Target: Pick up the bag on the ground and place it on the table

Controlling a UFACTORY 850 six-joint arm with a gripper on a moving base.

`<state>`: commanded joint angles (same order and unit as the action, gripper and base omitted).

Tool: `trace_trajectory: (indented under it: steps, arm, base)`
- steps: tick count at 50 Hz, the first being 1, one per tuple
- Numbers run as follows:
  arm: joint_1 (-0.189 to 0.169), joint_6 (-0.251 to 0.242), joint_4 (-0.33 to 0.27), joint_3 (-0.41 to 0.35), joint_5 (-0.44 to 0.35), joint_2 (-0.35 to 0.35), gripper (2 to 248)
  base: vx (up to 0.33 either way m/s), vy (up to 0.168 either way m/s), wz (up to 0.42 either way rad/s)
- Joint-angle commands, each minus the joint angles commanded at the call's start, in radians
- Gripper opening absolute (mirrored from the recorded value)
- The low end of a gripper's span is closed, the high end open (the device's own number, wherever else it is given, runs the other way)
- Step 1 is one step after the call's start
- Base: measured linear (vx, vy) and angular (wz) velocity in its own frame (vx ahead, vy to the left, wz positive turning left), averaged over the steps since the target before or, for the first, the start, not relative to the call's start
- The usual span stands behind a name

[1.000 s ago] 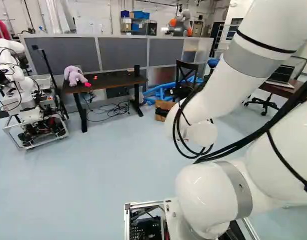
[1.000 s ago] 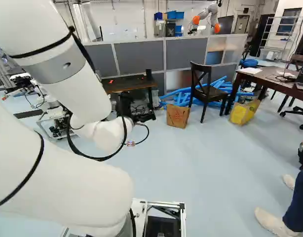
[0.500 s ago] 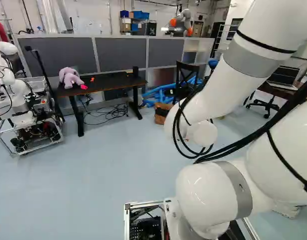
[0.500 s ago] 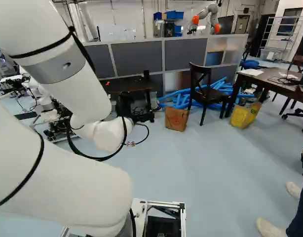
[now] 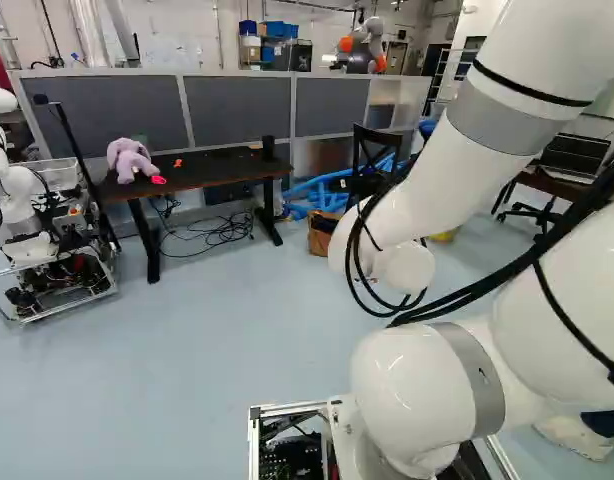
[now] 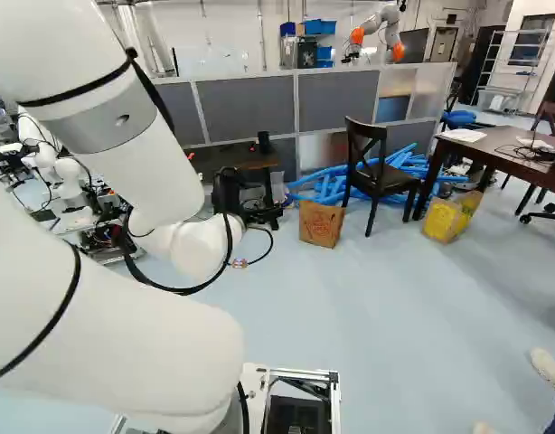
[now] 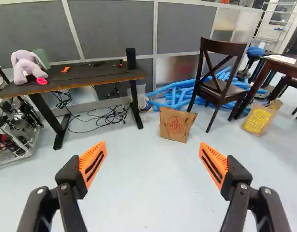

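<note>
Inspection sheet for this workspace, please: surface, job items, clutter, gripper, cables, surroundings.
Surface: dark table bears a purple plush toy, a black cup and small pink and orange items.
Job items: brown paper bag upright on the floor beside a dark chair; a second bag, yellow-marked, by the brown desk. Which is meant cannot be told.
Clutter: heap of blue tubes behind the chair.
Gripper: the gripper is open, nothing between its fingers.
Cables: black tangle on the floor under the table.
Surroundings: grey partitions; another robot left of the table.
</note>
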<state>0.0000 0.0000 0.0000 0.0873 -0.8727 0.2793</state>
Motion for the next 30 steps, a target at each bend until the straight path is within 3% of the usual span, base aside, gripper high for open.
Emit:
trace_trajectory:
  steps: [30]
  arm:
    - [0.0, 0.0, 0.0, 0.0, 0.0, 0.0, 247]
  base:
    - [0.187, -0.043, -0.005]
